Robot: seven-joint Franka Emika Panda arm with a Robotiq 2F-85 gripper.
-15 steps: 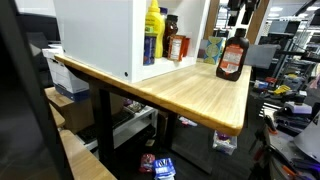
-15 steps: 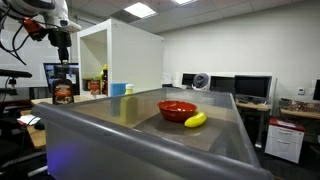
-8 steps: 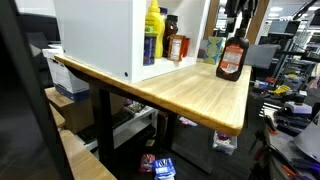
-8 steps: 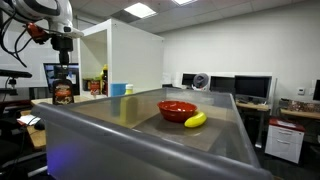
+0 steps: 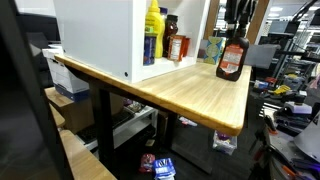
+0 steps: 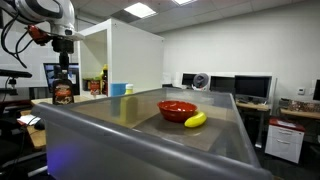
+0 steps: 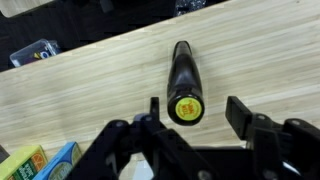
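On the wooden counter [image 7: 90, 90], at the lower left of the wrist view, a yellow and blue box [image 7: 40, 162] is lying at the edge of the picture. Right of it, the end effector [image 7: 196, 110] is hanging straight over a dark sauce bottle [image 7: 184, 75], seen from above with its yellow cap [image 7: 186, 107] showing. The end effector is standing released: its two fingers [image 7: 240, 113] are flanking the cap, the left-hand one just beside it and the right-hand one clearly apart from it, so nothing is being gripped.

Farther out, in an exterior view, the sauce bottle [image 6: 64, 90] is standing upright at the left, near the counter's end, with the arm coming down onto its neck. To its right a white cabinet [image 6: 135, 55] is sitting on the counter with smaller bottles [image 6: 100, 82] inside, then a blue cup [image 6: 118, 89], then a red bowl [image 6: 177, 108] with a banana [image 6: 195, 119] lying just beside it.
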